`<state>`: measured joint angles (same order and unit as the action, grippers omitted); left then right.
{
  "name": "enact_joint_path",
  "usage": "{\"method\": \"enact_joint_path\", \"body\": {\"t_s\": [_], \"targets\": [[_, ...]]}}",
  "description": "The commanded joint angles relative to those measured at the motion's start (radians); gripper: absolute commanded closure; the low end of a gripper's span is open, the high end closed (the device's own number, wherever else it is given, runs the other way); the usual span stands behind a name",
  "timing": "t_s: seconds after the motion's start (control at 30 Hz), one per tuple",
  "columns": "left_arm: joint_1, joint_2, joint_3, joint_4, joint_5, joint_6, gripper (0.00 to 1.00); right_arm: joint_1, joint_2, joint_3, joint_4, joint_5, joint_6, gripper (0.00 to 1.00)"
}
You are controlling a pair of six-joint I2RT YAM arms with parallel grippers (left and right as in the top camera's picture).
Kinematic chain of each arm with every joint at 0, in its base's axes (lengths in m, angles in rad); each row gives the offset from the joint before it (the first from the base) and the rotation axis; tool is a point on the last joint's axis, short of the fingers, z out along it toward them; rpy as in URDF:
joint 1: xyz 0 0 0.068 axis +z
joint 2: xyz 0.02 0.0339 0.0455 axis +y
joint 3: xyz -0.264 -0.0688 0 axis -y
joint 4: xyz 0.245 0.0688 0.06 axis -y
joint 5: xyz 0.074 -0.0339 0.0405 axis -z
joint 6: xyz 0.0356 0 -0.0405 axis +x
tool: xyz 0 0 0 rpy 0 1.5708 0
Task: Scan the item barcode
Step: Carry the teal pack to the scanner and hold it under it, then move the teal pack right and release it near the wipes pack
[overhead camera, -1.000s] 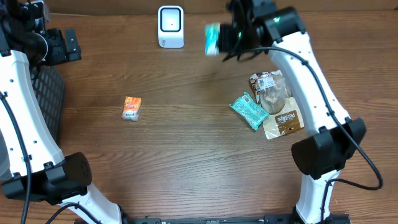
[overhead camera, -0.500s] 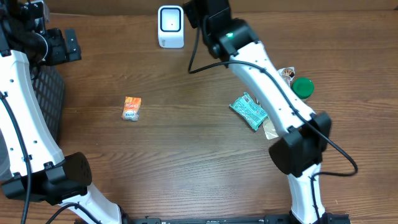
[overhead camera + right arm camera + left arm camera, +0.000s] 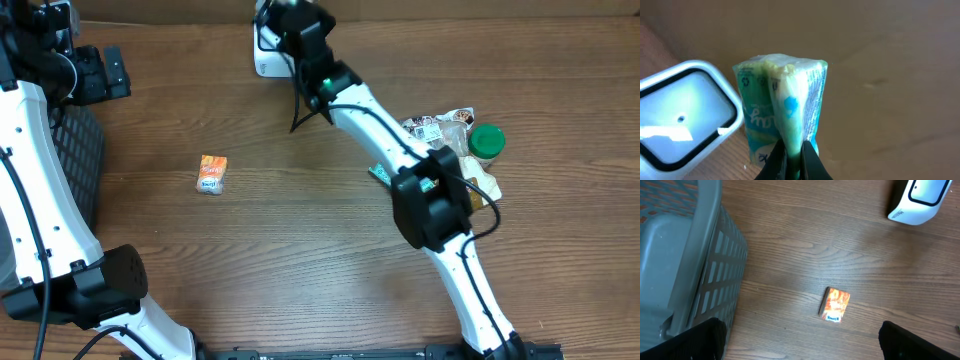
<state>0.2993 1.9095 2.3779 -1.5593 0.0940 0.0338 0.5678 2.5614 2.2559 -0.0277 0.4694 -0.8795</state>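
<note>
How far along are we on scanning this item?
Done: the right gripper has pinched and lifted the teal plastic packet. In hand: it holds the packet close beside the white box-shaped scanner; whether the barcode faces the scanner's window is unclear. Left: confirming the scan; the small orange packet lies untouched on the wooden table.

Right wrist view. The right gripper [image 3: 790,161] was closed on a teal packet [image 3: 760,117], its dark fingers [image 3: 811,162] pinching the packet's folded lower edge. The packet stood upright just beside a white scanner [image 3: 670,80], whose dark-framed window lay at left. A blurred brown surface [image 3: 890,75] filled the background.
</note>
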Motion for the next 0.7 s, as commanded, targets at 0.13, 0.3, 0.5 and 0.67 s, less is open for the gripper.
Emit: {"method": "enact_joint_path", "body": {"t_s": [0.13, 0.3, 0.5, 0.67], "targets": [[0.002, -0.016, 0.019, 0.0, 0.007, 0.015, 0.0, 0.038, 0.057, 0.005, 0.046, -0.04, -0.173, 0.96], [0.002, -0.016, 0.019, 0.0, 0.007, 0.015, 0.01, 0.038, 0.057, 0.005, 0.068, -0.048, -0.192, 0.96], [0.002, -0.016, 0.019, 0.0, 0.007, 0.015, 0.0, 0.038, 0.057, 0.005, 0.068, -0.048, -0.2, 0.96], [0.002, -0.016, 0.019, 0.0, 0.007, 0.015, 0.01, 0.04, 0.057, 0.005, 0.068, -0.048, -0.2, 0.96]]}}
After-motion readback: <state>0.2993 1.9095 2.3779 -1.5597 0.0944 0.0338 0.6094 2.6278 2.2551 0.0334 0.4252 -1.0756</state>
